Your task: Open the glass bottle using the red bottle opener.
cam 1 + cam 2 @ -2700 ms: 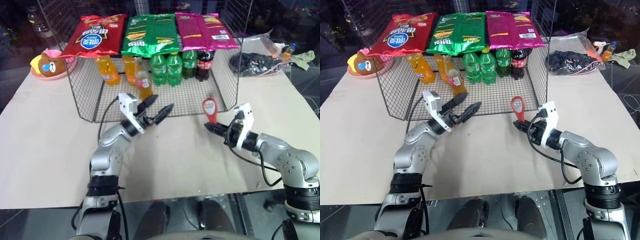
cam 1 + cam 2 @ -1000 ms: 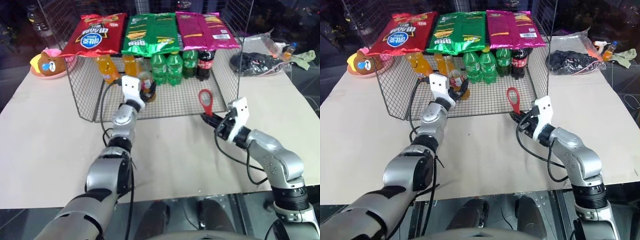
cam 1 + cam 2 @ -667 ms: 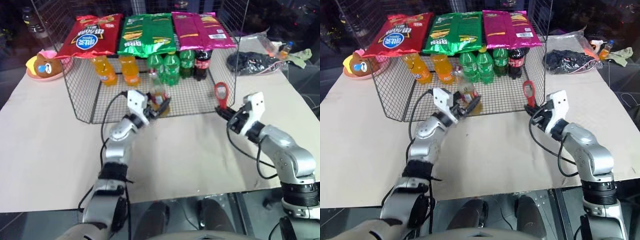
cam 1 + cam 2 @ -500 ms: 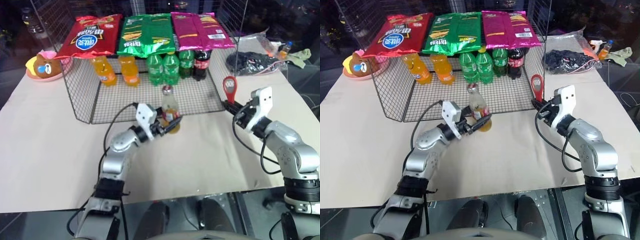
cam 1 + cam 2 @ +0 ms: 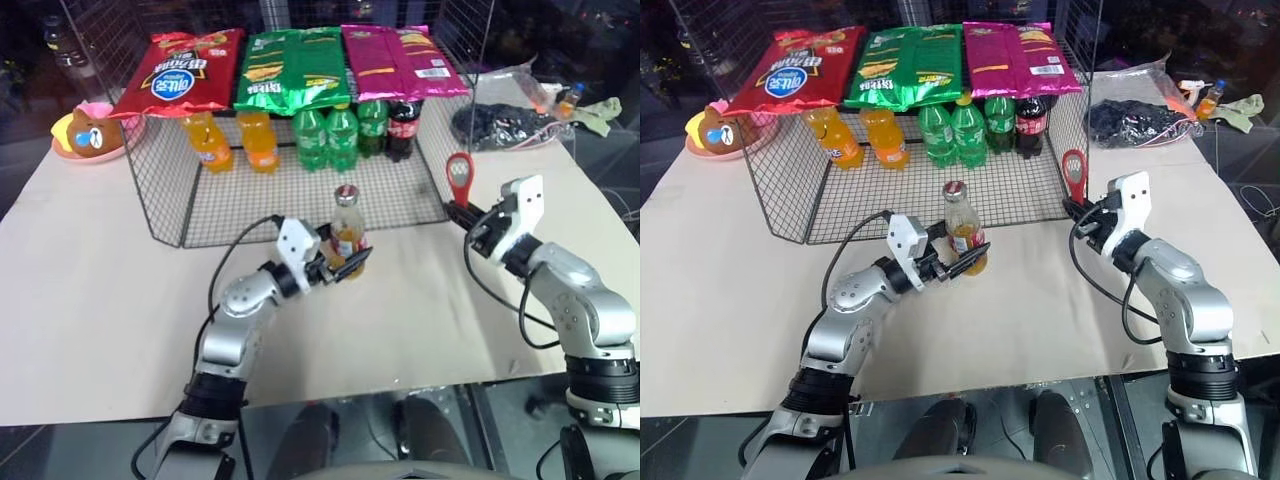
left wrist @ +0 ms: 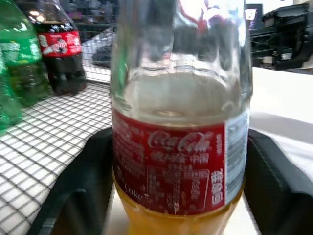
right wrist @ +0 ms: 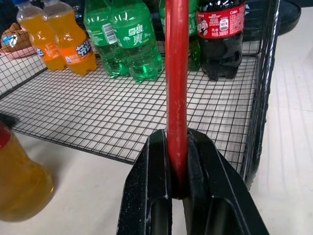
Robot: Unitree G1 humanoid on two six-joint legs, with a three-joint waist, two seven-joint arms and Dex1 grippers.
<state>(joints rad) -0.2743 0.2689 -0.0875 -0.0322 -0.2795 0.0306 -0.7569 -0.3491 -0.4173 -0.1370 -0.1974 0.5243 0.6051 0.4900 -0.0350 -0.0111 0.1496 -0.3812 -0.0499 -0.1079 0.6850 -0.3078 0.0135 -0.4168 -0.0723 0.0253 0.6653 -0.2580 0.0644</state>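
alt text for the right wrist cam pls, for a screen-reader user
The right gripper is shut on the handle of the red bottle opener, which stands upright. Behind it, a black wire rack holds orange, green and cola bottles. The orange-filled glass bottle sits off to one side on the table.

The small clear glass bottle of orange drink (image 5: 347, 232), earlier standing inside the black wire rack (image 5: 170, 190) among the plastic bottles, is now held upright over the beige table (image 5: 90, 270), drawn out by the left gripper (image 5: 345, 263). The flat red bottle opener (image 5: 459, 177) is carried further right.
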